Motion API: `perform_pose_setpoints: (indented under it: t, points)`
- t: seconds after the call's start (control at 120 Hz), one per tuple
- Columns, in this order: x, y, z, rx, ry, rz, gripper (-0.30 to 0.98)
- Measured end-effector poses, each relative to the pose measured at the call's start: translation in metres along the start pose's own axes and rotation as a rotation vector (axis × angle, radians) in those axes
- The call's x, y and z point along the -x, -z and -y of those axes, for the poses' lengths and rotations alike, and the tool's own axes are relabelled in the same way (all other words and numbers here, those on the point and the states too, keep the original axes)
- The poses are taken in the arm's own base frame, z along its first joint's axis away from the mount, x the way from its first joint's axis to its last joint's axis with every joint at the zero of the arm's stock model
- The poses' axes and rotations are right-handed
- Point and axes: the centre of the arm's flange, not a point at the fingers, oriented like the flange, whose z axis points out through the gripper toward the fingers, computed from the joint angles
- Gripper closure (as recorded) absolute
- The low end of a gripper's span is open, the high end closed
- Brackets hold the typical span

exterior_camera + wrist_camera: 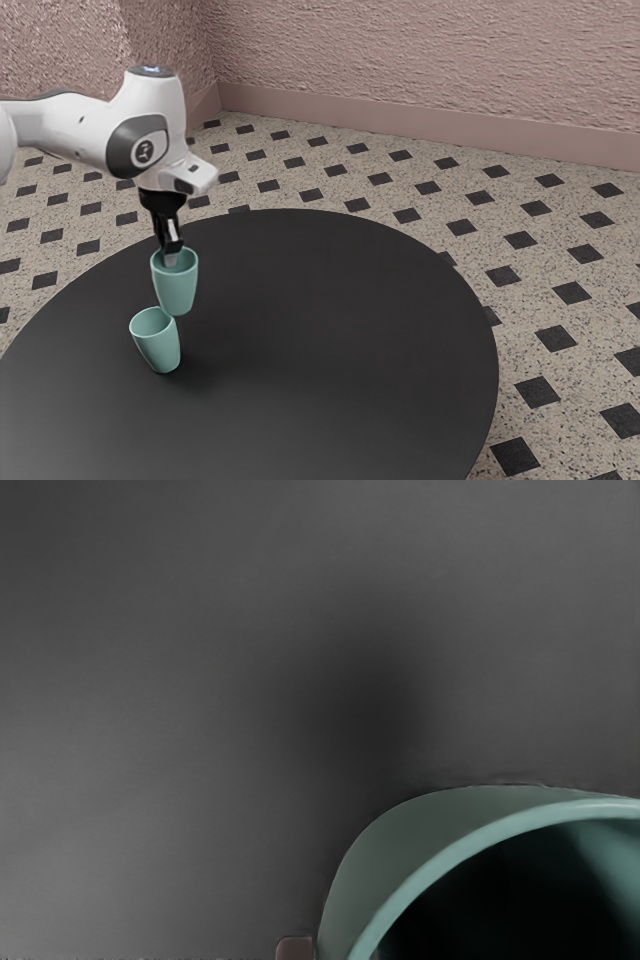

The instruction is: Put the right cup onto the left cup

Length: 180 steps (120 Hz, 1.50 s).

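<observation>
Exterior view: showing a lifted cup (177, 290) hanging from the claw (171, 258), with a lower cup (158, 345) standing on the dark round surface (330, 320).
Claw: closing on the rim wall of the lifted cup, judging by both views; in the wrist view, showing a fingertip (295, 948) just outside that rim.
Lifted cup: hanging mouth up, roughly upright, and overlapping the lower cup's rim in the exterior view; not revealing whether touching or clearing it.
Lower cup: standing mouth up, offering an open top, apparently ready for receiving the other.
Done: grasping and raising one cup, bringing it near its partner.
Left: centring over the lower cup's mouth, lowering inside, letting go, backing away; probably sitting around midway through the task.
Risk: possibly catching rim on base and tipping the lower cup if descending off-centre.
Count: numbering two cups, one held and one standing; one claw; one arm (148, 120); one surface.
</observation>
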Motion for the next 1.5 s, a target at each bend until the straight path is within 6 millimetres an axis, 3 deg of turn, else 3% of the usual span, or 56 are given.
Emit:
perform_pose_setpoints:
  t: [0.275, 0.942, 1.5]
  points:
    - [0.023, -0.006, 0.001, 0.022, 0.029, 0.021, 0.79]
    - [0.038, -0.008, 0.004, 0.034, 0.046, 0.079, 0.78]
    - [0.023, -0.036, 0.002, 0.050, 0.037, 0.107, 0.78]
